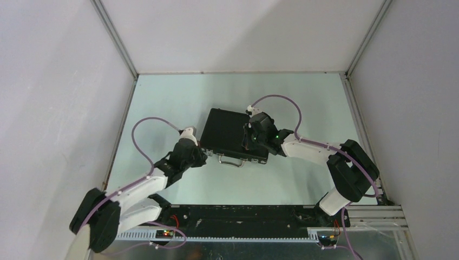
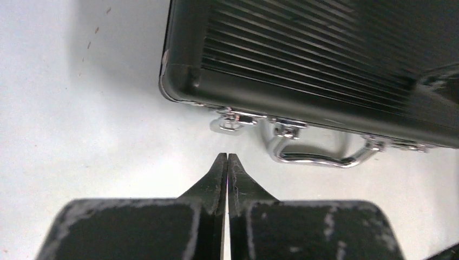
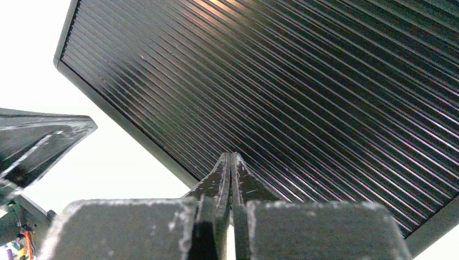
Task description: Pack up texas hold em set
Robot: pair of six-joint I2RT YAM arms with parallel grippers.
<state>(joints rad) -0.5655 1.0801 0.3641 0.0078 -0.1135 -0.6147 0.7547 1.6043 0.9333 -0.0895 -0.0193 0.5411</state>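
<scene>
Briefcase (image 1: 227, 132) lies closed mid-surface (image 1: 173, 97), right pincer (image 3: 231, 158) shut with tips on its lid (image 3: 303, 81), apparently holding it down, while left pincer (image 2: 227, 158), also shut, aims at a latch (image 2: 231, 122), probably to snap it.

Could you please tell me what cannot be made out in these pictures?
Inside the case: shut lid hides it in every view.
Whether the latches are fastened: too small from above, blurry in the left wrist view.
Whether the right claw touches the lid: its arm covers the tips from above.
</scene>
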